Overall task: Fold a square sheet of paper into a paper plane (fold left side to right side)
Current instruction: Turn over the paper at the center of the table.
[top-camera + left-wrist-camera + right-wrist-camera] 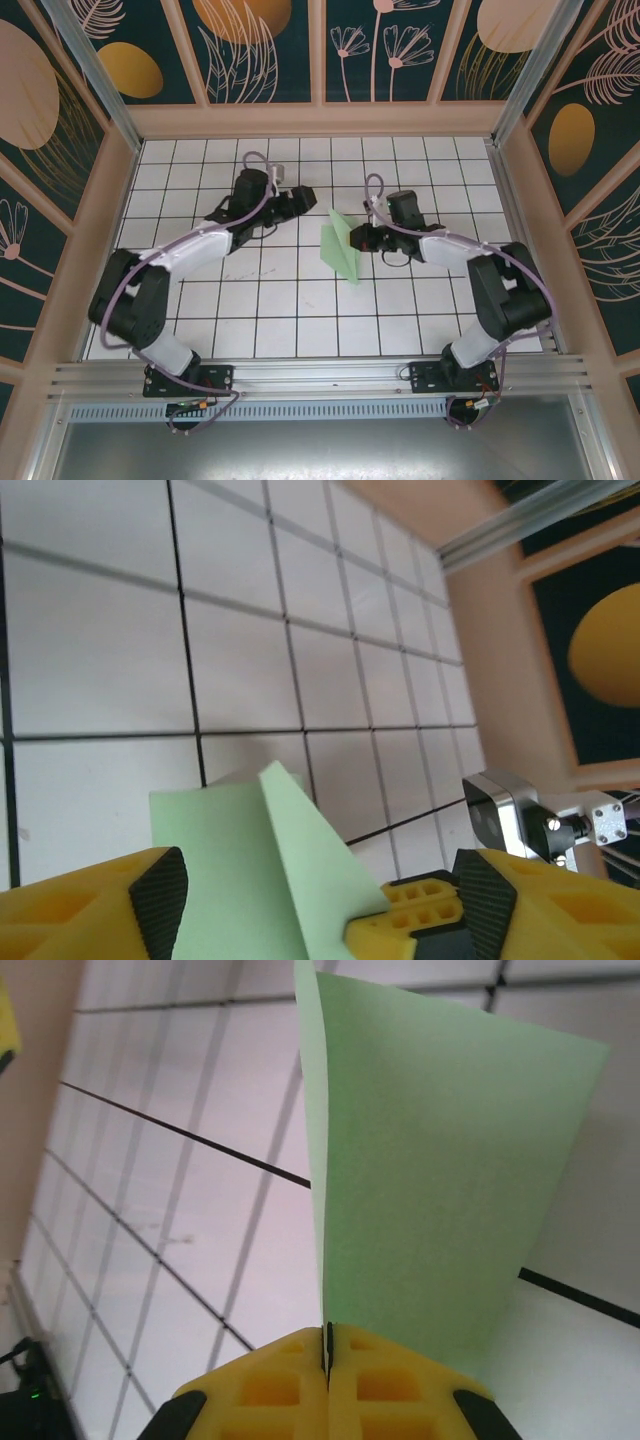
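paper (340,250): part-folded, mid-table, one flap upright | right gripper (360,238): pinched on its 3 o'clock edge | left gripper (303,200): jaws apart, at 10 o'clock | handling, judged: light, floppy, creases easily; grip edge by fold

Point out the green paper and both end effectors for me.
green paper (430,1160): right wrist view, middle of the raised sheet.
right end effector (327,1352): right wrist view, seam between its closed fingertips, pinching the green paper.
left end effector (322,900): left wrist view, midway between its open fingertips.
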### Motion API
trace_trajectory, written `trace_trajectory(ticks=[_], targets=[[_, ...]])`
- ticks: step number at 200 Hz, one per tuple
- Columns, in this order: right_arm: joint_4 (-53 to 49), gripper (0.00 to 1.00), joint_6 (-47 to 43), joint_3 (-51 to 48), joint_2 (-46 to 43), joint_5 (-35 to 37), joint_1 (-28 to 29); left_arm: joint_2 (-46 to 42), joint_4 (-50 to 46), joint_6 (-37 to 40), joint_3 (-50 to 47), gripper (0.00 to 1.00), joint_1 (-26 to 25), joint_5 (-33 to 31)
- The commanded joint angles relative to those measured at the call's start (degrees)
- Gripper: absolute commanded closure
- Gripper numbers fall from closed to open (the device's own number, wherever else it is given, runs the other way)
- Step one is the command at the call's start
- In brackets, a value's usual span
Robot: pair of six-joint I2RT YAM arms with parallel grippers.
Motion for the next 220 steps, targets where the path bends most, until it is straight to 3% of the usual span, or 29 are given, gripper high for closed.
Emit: trace_trajectory(ticks=[1,31,68,115,220], targets=[[1.81,1.00,-2.76,-0.29,-5.67,-6.33,-1.15,-6.21,3.52,2.05,-2.59,0.19,1.37,0.87],[4.06,1.00,-1.16,-0.05,-10.64,-10.47,-1.29,-9.51,12.50,1.09,-5.08,0.16,1.45,9.05],[7.90,1.00,3.03,0.31,-13.19,-14.32,-0.66,-5.25,29.33,-5.80,-7.71,0.18,0.21,19.00],[10.58,1.00,5.43,0.32,-14.08,-15.79,0.56,-0.46,29.45,-5.41,-4.18,0.22,-2.92,20.03],[11.36,1.00,7.64,-0.24,-14.61,-15.69,0.84,0.36,28.00,-4.85,-2.63,0.76,-3.54,19.41]])
